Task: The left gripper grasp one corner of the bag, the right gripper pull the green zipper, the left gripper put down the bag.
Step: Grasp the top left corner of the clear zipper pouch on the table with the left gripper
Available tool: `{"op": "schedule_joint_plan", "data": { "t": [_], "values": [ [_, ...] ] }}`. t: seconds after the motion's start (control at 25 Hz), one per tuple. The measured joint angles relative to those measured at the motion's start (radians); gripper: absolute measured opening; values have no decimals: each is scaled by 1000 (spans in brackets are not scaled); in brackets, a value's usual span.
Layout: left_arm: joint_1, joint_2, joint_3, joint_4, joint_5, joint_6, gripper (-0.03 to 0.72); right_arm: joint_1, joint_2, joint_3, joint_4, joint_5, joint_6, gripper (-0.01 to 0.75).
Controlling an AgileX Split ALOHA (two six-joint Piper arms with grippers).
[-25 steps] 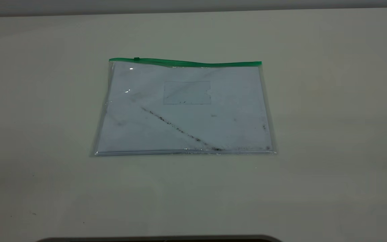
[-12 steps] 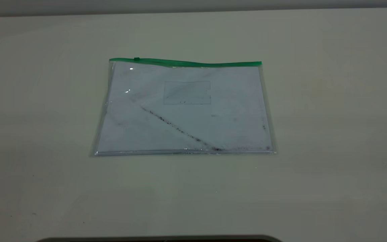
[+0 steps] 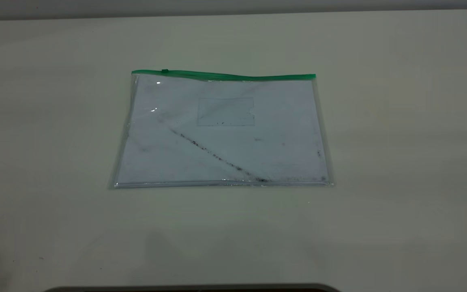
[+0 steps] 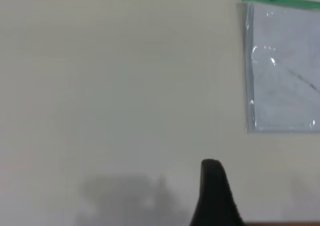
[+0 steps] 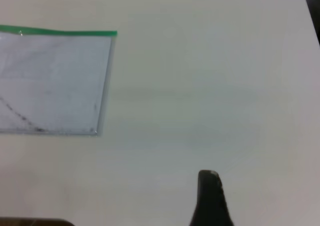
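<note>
The bag point(image 3: 221, 129), a clear pouch holding white paper with black smudges, lies flat in the middle of the table. The green zipper point(image 3: 225, 75) runs along its far long edge, and the small slider tab point(image 3: 164, 71) sits near the left end. Neither arm shows in the exterior view. In the left wrist view, the left gripper point(image 4: 211, 168) hovers over bare table, well short of the bag point(image 4: 285, 70) and its zipper point(image 4: 280, 0). The right gripper point(image 5: 208, 178) likewise hangs over bare table, apart from the bag point(image 5: 50, 80) and the zipper's end point(image 5: 60, 32).
The pale table point(image 3: 399, 162) stretches wide on all sides of the bag. A dark curved edge point(image 3: 193, 288) shows at the near side. The right wrist view catches the table's rim point(image 5: 311, 5) at one corner.
The bag has not moved. Faint shadows have appeared over the near part of the table.
</note>
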Motion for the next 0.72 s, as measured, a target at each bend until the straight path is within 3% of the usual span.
{"op": "schedule_joint_plan", "data": {
  "t": [0.24,0.72],
  "values": [
    [0,309,-32,-179,-198,85,569,0,200,-38,6,-122,5,579],
    [-5,828,-59,-678,-541,690,569,0,581,-38,147,-327,-87,579]
  ]
}}
